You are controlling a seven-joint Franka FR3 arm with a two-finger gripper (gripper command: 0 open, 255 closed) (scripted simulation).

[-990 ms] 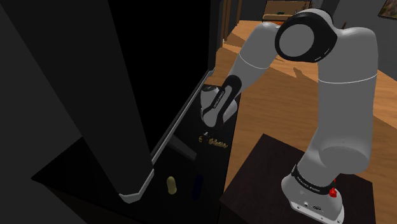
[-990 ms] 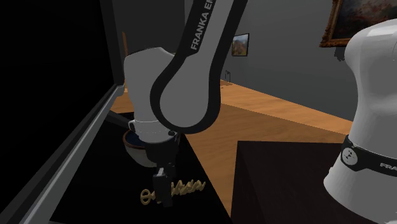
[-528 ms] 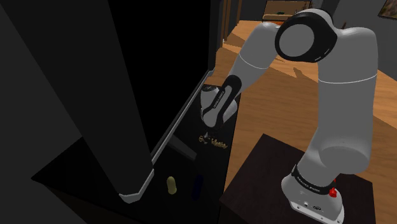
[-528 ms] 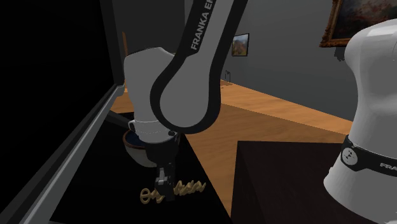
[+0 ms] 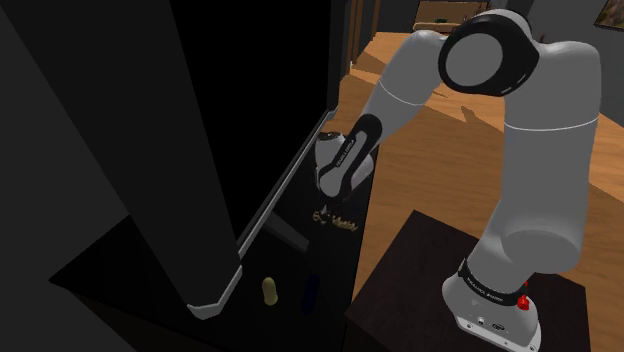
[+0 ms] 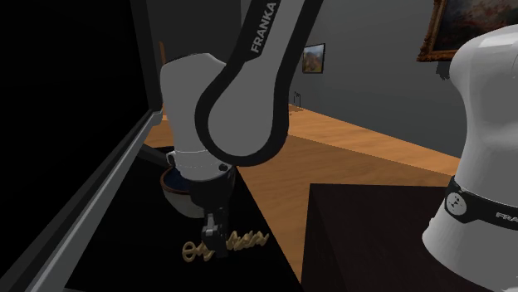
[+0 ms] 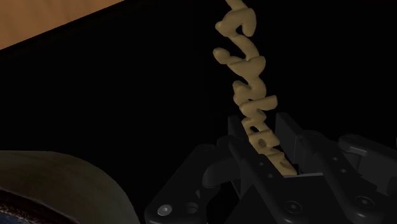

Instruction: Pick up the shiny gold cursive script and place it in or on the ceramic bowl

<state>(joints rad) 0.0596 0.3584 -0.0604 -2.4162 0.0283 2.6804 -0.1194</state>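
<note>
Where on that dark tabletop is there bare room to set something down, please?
The dark tabletop is bare between the gold cursive script and the small tan object, which lies beside a dark blue object. It is crowded at the far end, where the gripper clasps the script close to the bowl.

Wooden floor [image 5: 430, 170], grey wall [image 6: 373, 83] with framed picture [image 6: 314, 57], dark work surface [image 6: 124, 240]; dim light.

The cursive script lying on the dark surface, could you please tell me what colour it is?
Pale gold; the cursive script shows best in the wrist view.
</note>
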